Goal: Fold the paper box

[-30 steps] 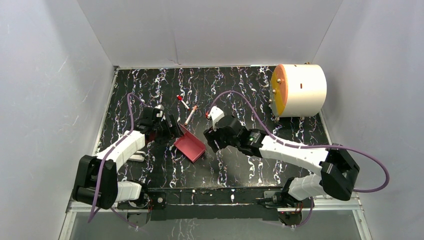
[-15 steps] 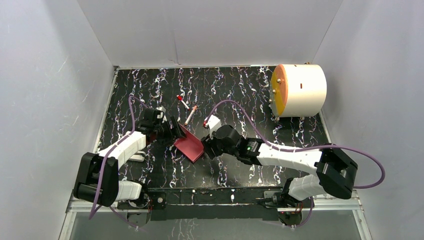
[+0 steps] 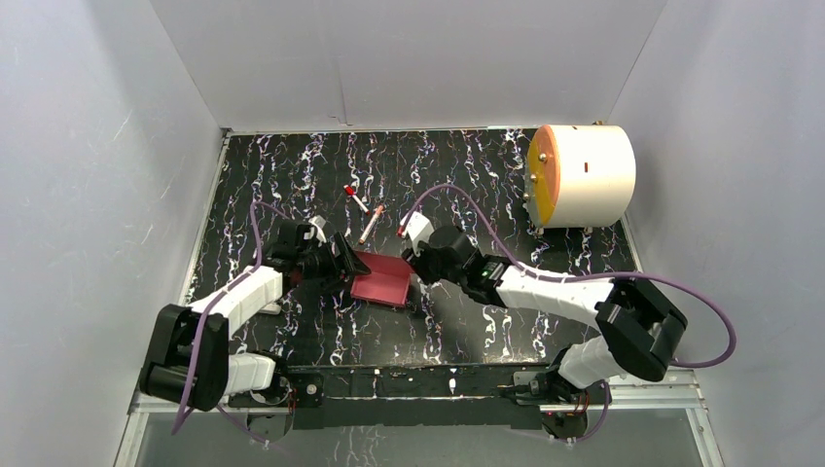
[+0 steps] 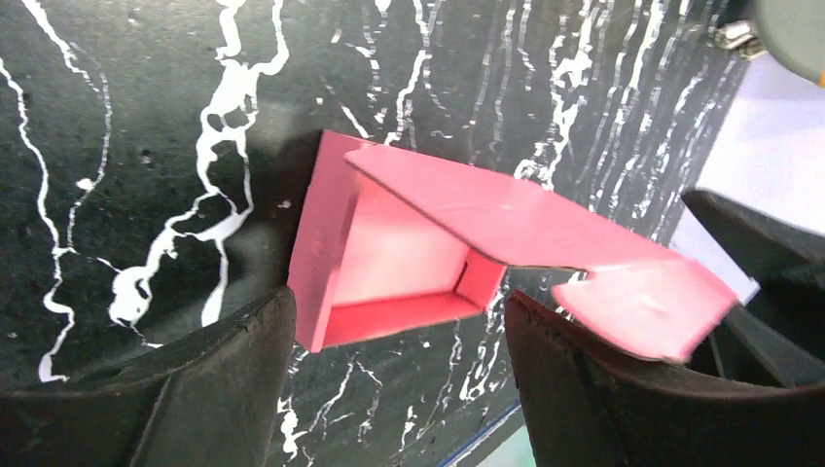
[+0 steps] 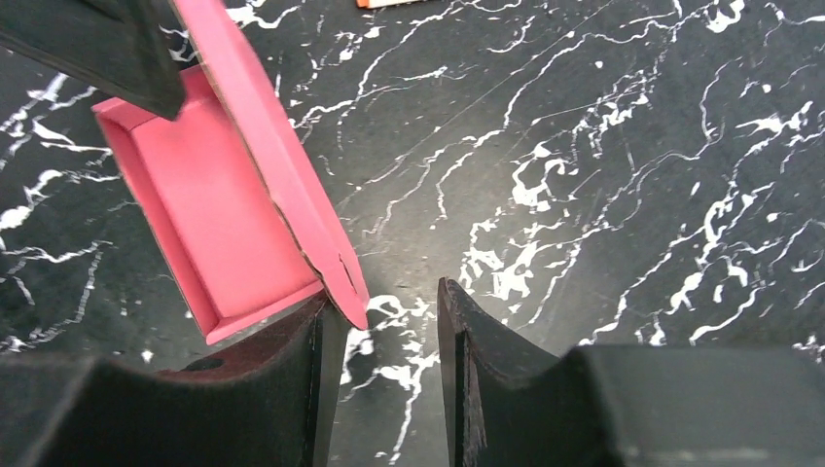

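Paper box (image 3: 381, 279): thin red-pink card, matte, sharp creases. It sits on the table (image 3: 467, 175) near the middle, a bit toward the arms, btwn the two grippers. Shape: a shallow rectangular tray (image 5: 209, 209) w/ low upright walls, open side up. A flat lid panel (image 5: 277, 161) is hinged along one long wall and raised at a slant, leaving the tray open. The lid's free end carries a narrow tuck flap (image 4: 642, 304), bent down a little, corner rounded. Long axis runs approx left-right across the table, from one gripper to the other, slightly skewed; one short end faces each gripper.

L gripper (image 4: 399, 304): jaws spread wide, a black finger (image 4: 219, 375) on each side of the tray's short end, right at the walls. Can't tell if they press or only flank it.

R gripper (image 5: 387, 306): jaws part open, bare table showing in the gap. The lid's near corner pokes in beside one finger, not pinched.

Table: black w/ white marble-like veins. Farther back, two thin pens, one red-capped, lie near each other. Back-right: big white cylinder (image 3: 584, 175) on its side, orange round face toward the left. Plain white walls (image 3: 97, 195) around.
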Controlling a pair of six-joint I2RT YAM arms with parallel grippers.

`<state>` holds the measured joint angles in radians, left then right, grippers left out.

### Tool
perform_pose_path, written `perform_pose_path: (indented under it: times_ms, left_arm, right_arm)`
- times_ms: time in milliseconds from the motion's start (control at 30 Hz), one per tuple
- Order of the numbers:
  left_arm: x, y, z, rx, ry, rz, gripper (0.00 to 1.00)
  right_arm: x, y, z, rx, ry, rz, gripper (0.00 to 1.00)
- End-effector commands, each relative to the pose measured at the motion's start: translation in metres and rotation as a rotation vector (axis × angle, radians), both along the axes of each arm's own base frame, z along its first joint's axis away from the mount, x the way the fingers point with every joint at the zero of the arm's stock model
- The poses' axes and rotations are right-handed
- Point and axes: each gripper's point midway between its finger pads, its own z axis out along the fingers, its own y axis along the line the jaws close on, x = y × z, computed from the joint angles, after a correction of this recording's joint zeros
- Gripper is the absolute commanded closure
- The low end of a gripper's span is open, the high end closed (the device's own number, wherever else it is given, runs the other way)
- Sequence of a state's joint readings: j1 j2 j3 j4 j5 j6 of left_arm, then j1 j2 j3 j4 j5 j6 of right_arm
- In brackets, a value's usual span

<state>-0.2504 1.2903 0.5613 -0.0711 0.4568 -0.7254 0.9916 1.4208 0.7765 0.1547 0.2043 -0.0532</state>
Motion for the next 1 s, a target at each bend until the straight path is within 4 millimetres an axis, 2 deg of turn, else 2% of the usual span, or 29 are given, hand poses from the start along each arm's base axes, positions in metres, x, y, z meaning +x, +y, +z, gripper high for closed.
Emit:
perform_pose_path:
  times_ms: [0, 33, 133, 200, 367, 533, 733, 967]
  left_arm:
    - [-0.002, -0.007, 0.033, -0.066, -0.083, -0.036, 0.25]
    - [0.000, -0.001, 0.039, -0.024, -0.107, -0.038, 0.25]
    - [0.000, 0.020, 0.045, 0.117, -0.155, -0.031, 0.23]
    - [0.004, 0.032, 0.054, 0.180, -0.215, -0.018, 0.23]
    - [0.011, 0.042, 0.072, 0.254, -0.345, -0.055, 0.23]
    - [0.014, 0.039, 0.079, 0.286, -0.425, -0.171, 0.23]
    - [0.020, 0.031, 0.082, 0.295, -0.487, -0.292, 0.24]
    - [0.027, 0.019, 0.094, 0.291, -0.629, -0.432, 0.27]
  right_arm:
    - [0.021, 0.013, 0.045, 0.050, -0.141, 0.167, 0.54]
    - [0.023, 0.011, 0.047, 0.049, -0.139, 0.198, 0.53]
    - [0.039, 0.010, 0.074, 0.087, -0.180, 0.175, 0.53]
    - [0.040, 0.009, 0.087, 0.107, -0.201, 0.171, 0.53]
    - [0.038, 0.006, 0.095, 0.121, -0.217, 0.170, 0.53]
    - [0.036, 0.000, 0.081, 0.100, -0.196, 0.165, 0.53]
    - [0.056, -0.019, 0.066, 0.070, -0.172, 0.102, 0.53]
    - [0.064, -0.019, 0.044, 0.032, -0.131, 0.090, 0.53]
